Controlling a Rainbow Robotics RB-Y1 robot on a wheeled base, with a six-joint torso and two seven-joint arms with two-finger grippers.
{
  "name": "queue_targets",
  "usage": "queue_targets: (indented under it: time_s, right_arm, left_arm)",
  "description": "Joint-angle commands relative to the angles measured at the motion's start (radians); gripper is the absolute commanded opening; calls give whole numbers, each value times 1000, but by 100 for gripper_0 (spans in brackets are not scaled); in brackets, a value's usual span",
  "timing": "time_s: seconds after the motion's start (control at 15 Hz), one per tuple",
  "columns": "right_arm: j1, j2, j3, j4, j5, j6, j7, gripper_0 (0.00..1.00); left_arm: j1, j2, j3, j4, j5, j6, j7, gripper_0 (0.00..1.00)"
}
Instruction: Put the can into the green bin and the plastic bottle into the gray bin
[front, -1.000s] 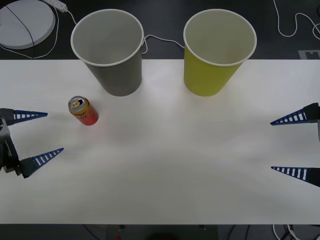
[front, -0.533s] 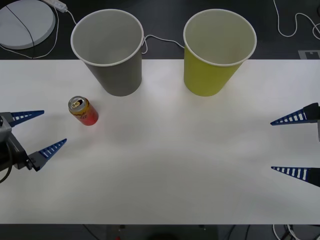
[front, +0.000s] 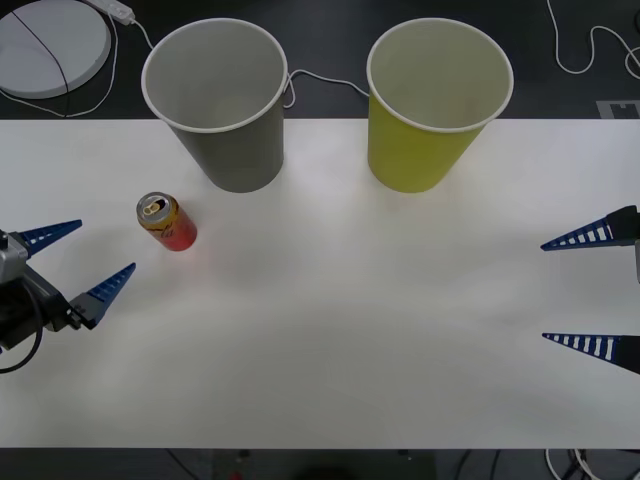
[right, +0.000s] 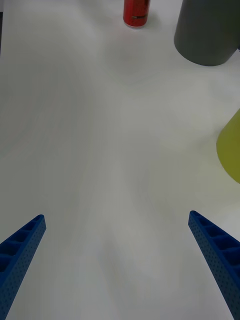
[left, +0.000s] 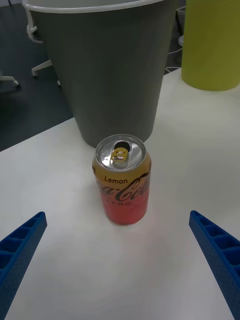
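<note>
One ribbed left gripper (front: 90, 258) — spread, near cylindrical can (front: 167, 222)

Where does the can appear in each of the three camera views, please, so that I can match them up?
Front view: the can stands upright on the table's left side, ahead of the open left gripper.
Left wrist view: the can is central, between the fingers' lines.
Right wrist view: the can is at the far end.
Shared landmark: the gray bin stands near the can.
</note>
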Motion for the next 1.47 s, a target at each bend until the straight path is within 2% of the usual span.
queue_targets:
  time_s: [0.07, 0.47, 0.87, 1.0, 1.27, 1.47]
  right_arm:
    - [0, 0, 0, 0, 0, 0, 0, 100]
    - [0, 0, 0, 0, 0, 0, 0, 100]
    - [0, 0, 0, 0, 0, 0, 0, 100]
    - [0, 0, 0, 0, 0, 0, 0, 100]
    - [0, 0, 0, 0, 0, 0, 0, 100]
    - [0, 0, 0, 0, 0, 0, 0, 100]
  left_arm:
    - [-12, -35, 1, 26, 0, 13, -5, 100]
    - [-92, -82, -1, 168, 18, -8, -50, 100]
    - [-106, -124, -1, 207, 18, -19, -123, 100]
    - [-122, -125, -4, 240, 24, -28, -181, 100]
    - [-241, -125, -4, 485, 142, -148, -372, 100]
    - [-325, -125, -4, 625, 176, -195, -454, 100]
